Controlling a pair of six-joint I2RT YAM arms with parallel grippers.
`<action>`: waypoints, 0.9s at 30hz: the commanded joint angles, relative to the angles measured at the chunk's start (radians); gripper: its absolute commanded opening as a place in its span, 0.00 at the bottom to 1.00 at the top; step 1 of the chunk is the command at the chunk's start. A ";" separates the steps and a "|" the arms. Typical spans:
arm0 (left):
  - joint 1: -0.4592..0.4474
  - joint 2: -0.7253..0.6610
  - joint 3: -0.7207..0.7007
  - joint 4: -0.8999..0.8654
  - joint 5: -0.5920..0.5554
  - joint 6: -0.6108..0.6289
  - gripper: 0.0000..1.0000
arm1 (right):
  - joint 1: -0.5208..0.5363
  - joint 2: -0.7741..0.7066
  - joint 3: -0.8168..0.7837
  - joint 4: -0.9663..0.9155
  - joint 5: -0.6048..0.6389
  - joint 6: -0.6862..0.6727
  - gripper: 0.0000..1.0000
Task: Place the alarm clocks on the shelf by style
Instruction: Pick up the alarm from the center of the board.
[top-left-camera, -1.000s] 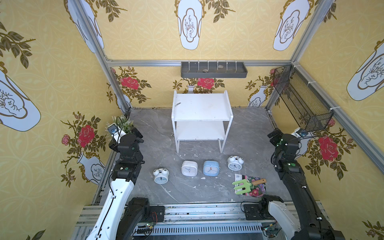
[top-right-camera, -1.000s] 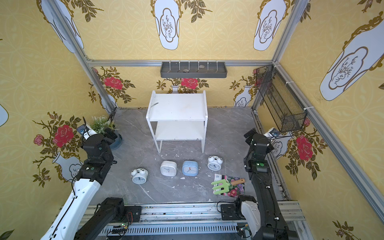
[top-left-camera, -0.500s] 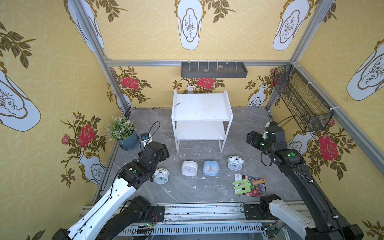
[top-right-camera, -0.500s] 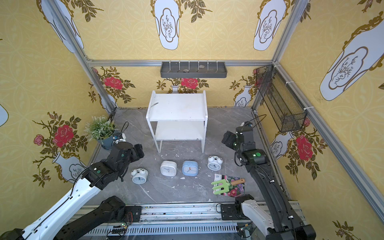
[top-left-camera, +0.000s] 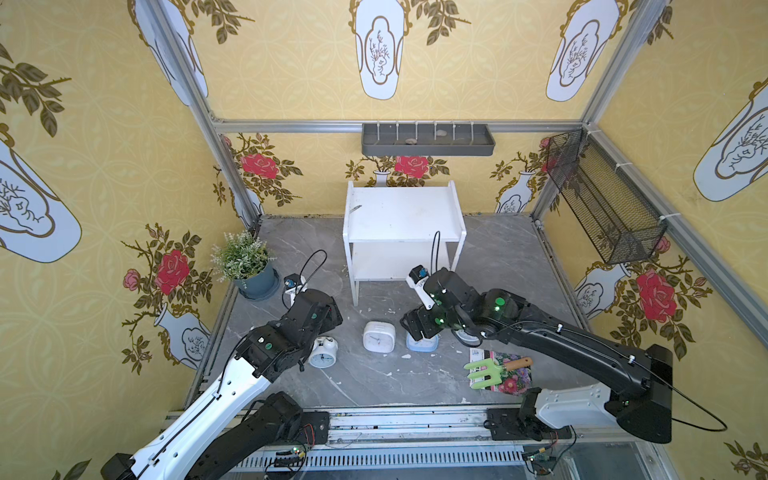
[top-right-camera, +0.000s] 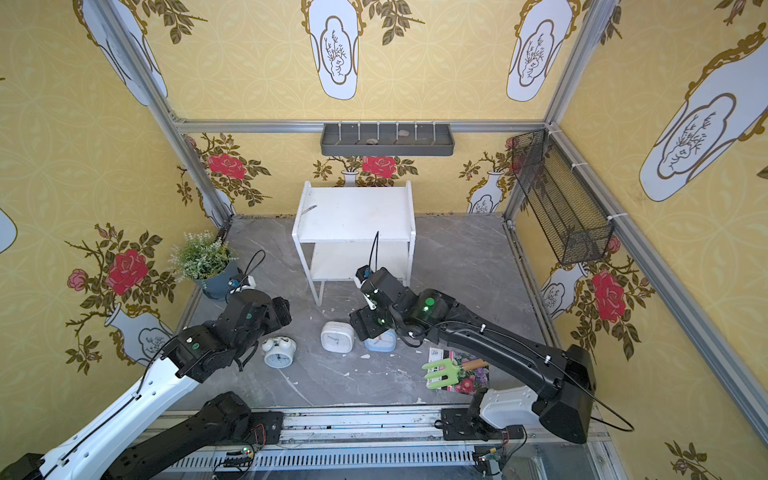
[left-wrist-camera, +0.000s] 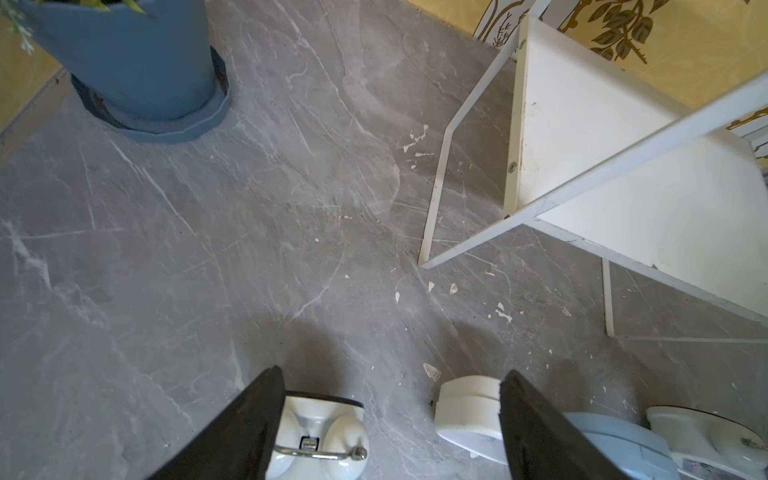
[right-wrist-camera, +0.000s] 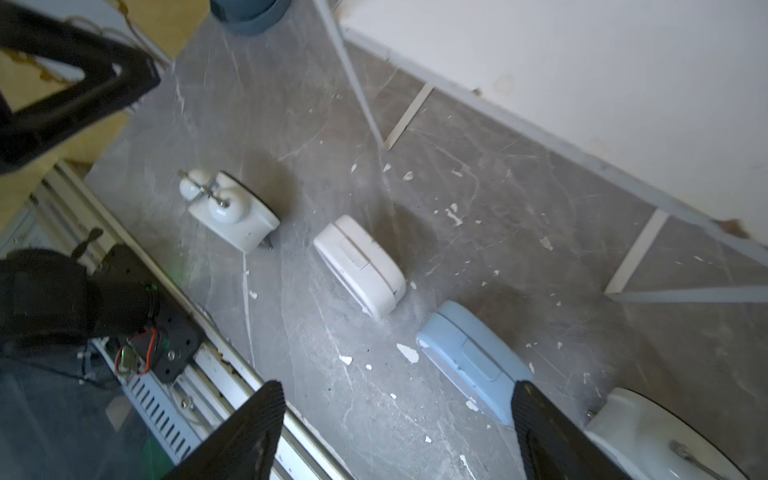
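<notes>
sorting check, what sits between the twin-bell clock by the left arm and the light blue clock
The white rounded-square clock, touching neither neighbour; the right wrist view shows it.

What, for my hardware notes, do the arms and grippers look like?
The left arm and right arm are jointed black segments, each with a white link, green dots at the joints and a black cable looping off the wrist. The left gripper and right gripper each have two flat, tapered black fingers.

Right gripper (right-wrist-camera: 397, 390) jaws spread wide; blue clock (right-wrist-camera: 469, 357) beside one jaw; white clock (right-wrist-camera: 359, 264), twin-bell clock (right-wrist-camera: 228, 212) beyond.
</notes>
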 joint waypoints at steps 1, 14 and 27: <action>0.004 0.009 -0.002 0.005 0.027 -0.052 0.85 | 0.003 0.068 0.023 0.032 -0.129 -0.137 0.84; 0.121 -0.020 -0.058 0.056 0.135 -0.040 0.85 | -0.097 0.271 0.028 0.179 -0.317 -0.322 0.70; 0.151 -0.047 -0.086 0.114 0.186 0.014 0.85 | -0.118 0.387 0.036 0.250 -0.386 -0.369 0.65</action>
